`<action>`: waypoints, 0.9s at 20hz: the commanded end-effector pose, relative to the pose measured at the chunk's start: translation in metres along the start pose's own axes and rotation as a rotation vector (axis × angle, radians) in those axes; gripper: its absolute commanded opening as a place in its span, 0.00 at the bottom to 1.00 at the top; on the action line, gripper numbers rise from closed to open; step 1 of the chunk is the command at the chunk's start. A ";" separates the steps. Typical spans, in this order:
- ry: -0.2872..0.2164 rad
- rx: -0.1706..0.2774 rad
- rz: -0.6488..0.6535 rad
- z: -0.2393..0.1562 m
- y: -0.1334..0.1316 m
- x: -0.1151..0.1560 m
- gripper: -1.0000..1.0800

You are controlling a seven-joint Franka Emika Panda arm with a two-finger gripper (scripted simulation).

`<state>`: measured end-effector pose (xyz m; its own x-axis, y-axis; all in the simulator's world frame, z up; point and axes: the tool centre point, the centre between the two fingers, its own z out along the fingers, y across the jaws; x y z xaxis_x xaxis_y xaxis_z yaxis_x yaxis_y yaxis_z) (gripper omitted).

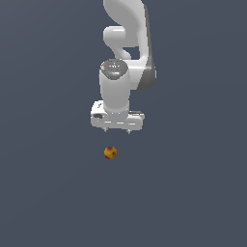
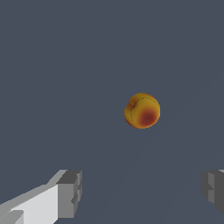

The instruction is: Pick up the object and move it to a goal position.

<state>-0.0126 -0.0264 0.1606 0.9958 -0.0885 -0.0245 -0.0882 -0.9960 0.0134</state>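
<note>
Because the pincer (image 1: 117, 130) hangs wide open, holding nothing, just short of the apple-like ball (image 1: 110, 153) lying on the bare grey surface, an off-centre descent could nudge it rolling away.

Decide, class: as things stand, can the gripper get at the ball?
Probably yes. The gripper is open, the ball lies apart from it on bare floor, and nothing shows between them in either view.
</note>
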 end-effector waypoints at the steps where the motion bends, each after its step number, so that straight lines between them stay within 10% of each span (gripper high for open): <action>1: 0.000 0.000 0.000 0.000 0.000 0.000 0.96; 18: 0.005 -0.025 0.007 -0.003 0.011 0.004 0.96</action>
<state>-0.0113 -0.0374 0.1655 0.9964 -0.0830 -0.0193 -0.0822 -0.9958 0.0400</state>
